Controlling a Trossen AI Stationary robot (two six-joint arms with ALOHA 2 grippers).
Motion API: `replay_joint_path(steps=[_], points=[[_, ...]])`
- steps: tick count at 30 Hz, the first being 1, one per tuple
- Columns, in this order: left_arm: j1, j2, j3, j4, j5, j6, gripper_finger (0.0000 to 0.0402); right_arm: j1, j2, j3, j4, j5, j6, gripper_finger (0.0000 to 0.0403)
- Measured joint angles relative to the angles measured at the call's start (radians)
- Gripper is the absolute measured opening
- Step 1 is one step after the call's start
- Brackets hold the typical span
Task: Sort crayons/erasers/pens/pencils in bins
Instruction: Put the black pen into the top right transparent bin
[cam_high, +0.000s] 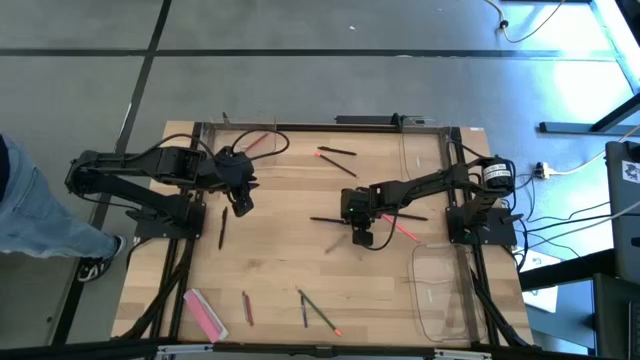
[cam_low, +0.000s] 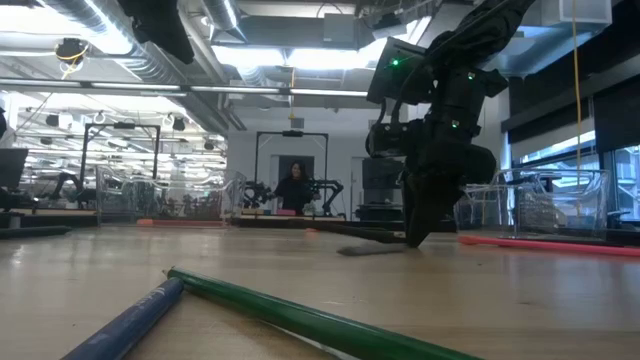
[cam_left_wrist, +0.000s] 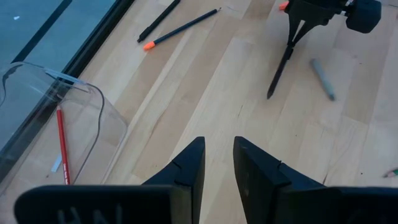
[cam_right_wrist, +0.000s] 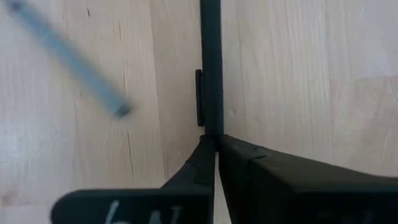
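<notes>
High view, frame centre: right gripper (cam_high: 361, 232) clamped shut on slim black plastic pen (cam_right_wrist: 211, 62) lying on pale wooden table (cam_high: 280, 260). Best lifted straight, kept level, clear of grey stick (cam_right_wrist: 68, 62) alongside. Left gripper (cam_left_wrist: 217, 163) parted, upper left.

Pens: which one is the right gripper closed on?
The black pen at table centre, clamped in the right gripper; the other pens lie free near the left arm and far edge.
</notes>
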Motion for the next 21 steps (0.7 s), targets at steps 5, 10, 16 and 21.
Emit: replay_joint_path(steps=[5, 10, 16, 21], points=[[0.0, 0.0, 0.0, 0.0, 0.0, 0.0, 0.0076, 0.0, 0.0, 0.0, 0.002, 0.0, 0.013, 0.0015], [0.0, 0.0, 0.0, 0.0, 0.0, 0.0, 0.0076, -0.001, 0.003, 0.015, -0.003, -0.005, 0.042, 0.0012], [0.0, 0.0, 0.0, 0.0, 0.0, 0.0, 0.0076, -0.001, 0.007, 0.057, -0.048, -0.016, 0.048, 0.0007], [0.0, 0.0, 0.0, 0.0, 0.0, 0.0, 0.0076, -0.005, 0.007, 0.084, -0.046, -0.074, 0.063, 0.0005]])
